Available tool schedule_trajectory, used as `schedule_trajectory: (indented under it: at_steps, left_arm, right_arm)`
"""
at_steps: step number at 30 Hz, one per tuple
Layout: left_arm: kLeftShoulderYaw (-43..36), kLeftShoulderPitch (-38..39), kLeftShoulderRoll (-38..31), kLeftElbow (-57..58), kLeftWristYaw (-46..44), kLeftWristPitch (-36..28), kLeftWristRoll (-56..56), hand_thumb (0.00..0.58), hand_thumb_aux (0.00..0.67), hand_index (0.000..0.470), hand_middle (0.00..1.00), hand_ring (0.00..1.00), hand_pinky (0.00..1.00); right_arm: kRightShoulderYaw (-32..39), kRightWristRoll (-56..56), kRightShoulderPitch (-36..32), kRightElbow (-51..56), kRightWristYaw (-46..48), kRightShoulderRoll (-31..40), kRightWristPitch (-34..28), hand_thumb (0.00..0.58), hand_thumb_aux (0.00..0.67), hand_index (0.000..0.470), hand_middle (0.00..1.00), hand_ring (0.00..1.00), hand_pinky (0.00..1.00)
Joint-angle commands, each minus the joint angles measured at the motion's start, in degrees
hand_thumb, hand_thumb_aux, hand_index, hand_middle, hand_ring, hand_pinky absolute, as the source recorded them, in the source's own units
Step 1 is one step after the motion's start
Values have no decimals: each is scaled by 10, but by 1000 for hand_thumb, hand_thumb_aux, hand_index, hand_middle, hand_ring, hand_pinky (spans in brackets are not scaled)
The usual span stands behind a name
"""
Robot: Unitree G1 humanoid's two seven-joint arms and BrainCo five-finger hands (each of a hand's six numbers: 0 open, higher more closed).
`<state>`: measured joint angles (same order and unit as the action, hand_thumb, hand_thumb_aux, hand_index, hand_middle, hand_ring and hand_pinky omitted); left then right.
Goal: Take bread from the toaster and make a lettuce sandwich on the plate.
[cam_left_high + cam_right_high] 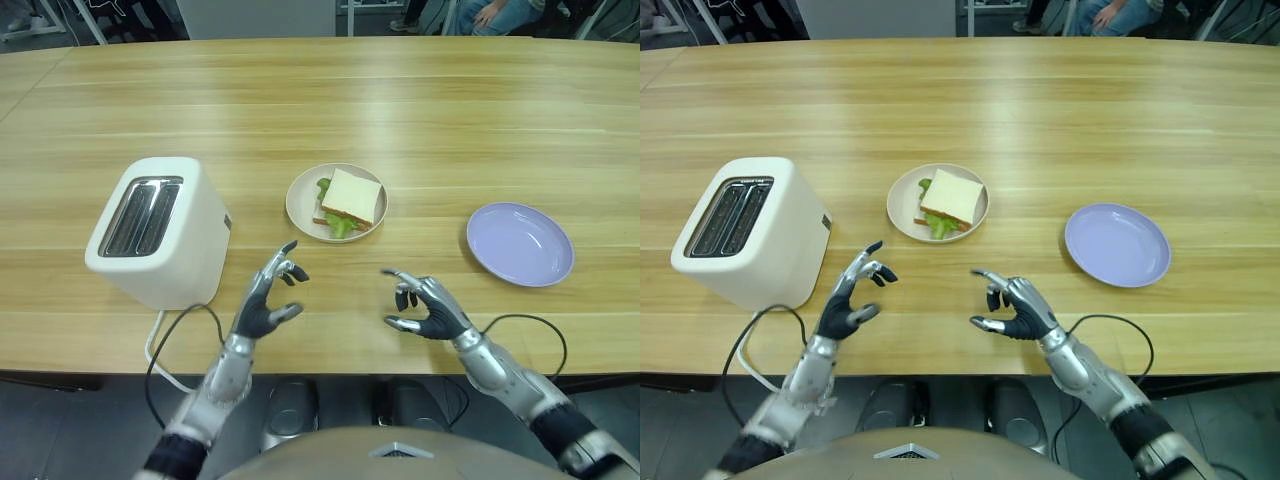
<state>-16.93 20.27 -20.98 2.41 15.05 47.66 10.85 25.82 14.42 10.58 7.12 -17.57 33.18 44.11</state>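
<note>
One sandwich (350, 197), white bread on top and green lettuce (324, 187) showing at its left and front edges, lies on a small beige plate (296, 205) near the middle of a long wooden table (300, 100). A white toaster (160, 235) stands well to the plate's left, its two slots (140, 215) facing up and its cord (160, 345) looping off the table's front edge. A shallow purple plate (520, 243) sits well to the right, bare of food. Both of the robot's hands hover over the front of the table, nearer the edge than the sandwich and apart from it. The left hand (265, 300) is just right of the toaster's front corner, fingers spread and loosely bent, holding nothing. The right hand (428, 308) is level with it, between the two plates, half open with two fingers pointing toward the left hand, also holding nothing. A dark cable (530, 322) arcs over the table behind the right wrist. Bare wood lies between the hands and the sandwich.
</note>
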Motion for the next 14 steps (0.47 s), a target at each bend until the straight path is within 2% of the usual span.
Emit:
schedule_trajectory:
  at_steps: [1, 7, 14]
  left_arm:
    - [-12, 44, 8, -49, -52, 6, -64, 0, 0, 0, 0, 0, 0]
    - [6, 92, 7, -71, -110, -4, -92, 0, 0, 0, 0, 0, 0]
    - [29, 100, 9, -73, -157, -13, -93, 0, 0, 0, 0, 0, 0]
  right_arm:
    - [-32, -111, 84, -94, 45, -16, -4, 0, 0, 0, 0, 0, 0]
    - [-70, -118, 172, -131, 81, -65, 8, 0, 0, 0, 0, 0, 0]
    - [-102, -85, 195, -109, 115, -105, 32, 0, 0, 0, 0, 0, 0]
